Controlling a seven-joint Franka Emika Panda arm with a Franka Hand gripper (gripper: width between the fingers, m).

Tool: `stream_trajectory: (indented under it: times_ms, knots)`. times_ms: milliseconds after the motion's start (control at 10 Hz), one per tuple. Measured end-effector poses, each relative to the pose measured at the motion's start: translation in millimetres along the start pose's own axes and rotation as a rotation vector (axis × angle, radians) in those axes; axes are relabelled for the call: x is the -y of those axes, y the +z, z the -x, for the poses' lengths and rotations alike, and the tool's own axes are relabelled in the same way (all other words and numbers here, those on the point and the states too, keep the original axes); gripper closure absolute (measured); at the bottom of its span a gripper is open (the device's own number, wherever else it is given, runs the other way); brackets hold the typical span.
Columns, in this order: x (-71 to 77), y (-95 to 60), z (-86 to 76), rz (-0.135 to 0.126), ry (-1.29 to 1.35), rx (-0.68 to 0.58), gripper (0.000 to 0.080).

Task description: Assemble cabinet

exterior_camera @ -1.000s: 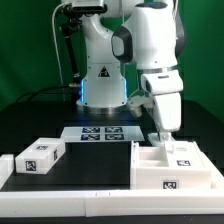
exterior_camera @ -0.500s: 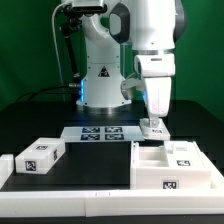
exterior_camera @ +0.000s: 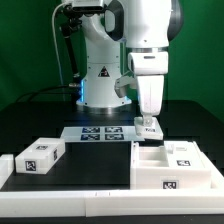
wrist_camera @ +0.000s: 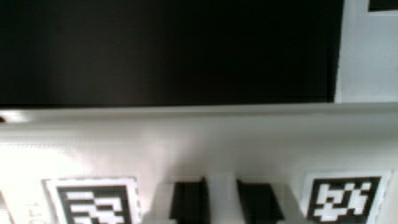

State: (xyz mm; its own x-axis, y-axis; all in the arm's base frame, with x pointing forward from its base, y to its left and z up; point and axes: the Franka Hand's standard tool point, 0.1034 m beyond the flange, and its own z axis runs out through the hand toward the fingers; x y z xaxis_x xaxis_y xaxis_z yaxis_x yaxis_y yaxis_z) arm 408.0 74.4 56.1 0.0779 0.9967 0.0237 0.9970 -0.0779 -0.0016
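The white cabinet body (exterior_camera: 172,168) sits at the exterior view's right on the black table, with tags on its top and front. My gripper (exterior_camera: 150,122) hangs just behind its far left corner, shut on a small white cabinet piece (exterior_camera: 151,129) with a tag. In the wrist view the two dark fingers (wrist_camera: 187,202) clamp a white tagged surface (wrist_camera: 178,150) of that piece, with my gripper (wrist_camera: 222,202) between two tags. A second white tagged block (exterior_camera: 40,157) lies at the exterior view's left.
The marker board (exterior_camera: 100,133) lies flat in front of the robot base (exterior_camera: 100,85). A low white rim (exterior_camera: 70,192) runs along the table's front edge. Black table (exterior_camera: 95,160) lies between the left block and the cabinet body.
My gripper has moved toward the exterior view's left and slightly up, away from the cabinet body's back edge, carrying the small white piece. The cabinet body and left block have not moved.
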Motion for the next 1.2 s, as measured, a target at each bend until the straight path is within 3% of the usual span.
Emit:
stream_trajectory:
  times_ms: [100,400,900,1200]
  knots:
    - [-10.4,-3.7,7.1,-0.010,0.007,0.010,0.0729]
    - [-31.2,-7.5,11.6,0.005,0.032,0.007,0.0729]
    - [-31.0,-5.6,12.0,0.001,0.047,0.006,0.0729]
    - [-44.9,-4.1,7.7,0.000,0.087,0.002,0.0729]
